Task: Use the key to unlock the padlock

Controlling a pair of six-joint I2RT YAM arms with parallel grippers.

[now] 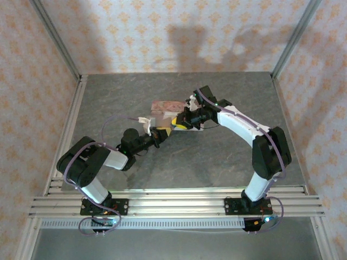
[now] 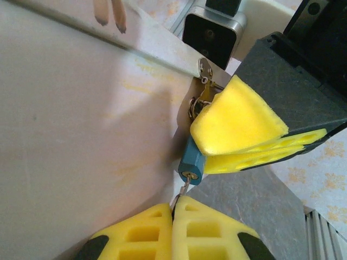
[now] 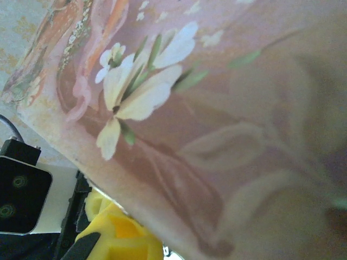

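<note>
From above, the two arms meet at the pink picture-printed tin box [image 1: 168,105] in the middle of the grey table [image 1: 227,162]. The left gripper [image 1: 160,133] and the right gripper [image 1: 179,123] sit close together at the box's near side. At that range the small parts between them are too tiny to tell apart.

The left wrist view gives the detail. The left gripper [image 2: 174,208] has its yellow foam pads pressed together on the thin silvery metal key [image 2: 184,189], whose tip sits in the keyhole at the bottom of the tiny blue-bodied padlock [image 2: 191,161]. The padlock hangs just beside the box's pale wall, below a metal hasp [image 2: 206,67]. The right gripper [image 2: 217,151] comes in from the right, its pads pinched on the padlock's upper part.

The right wrist view looks close onto the box's face — pink with a white flower [image 3: 135,92] — with a yellow foam pad [image 3: 119,233] at the box's lower edge.
</note>
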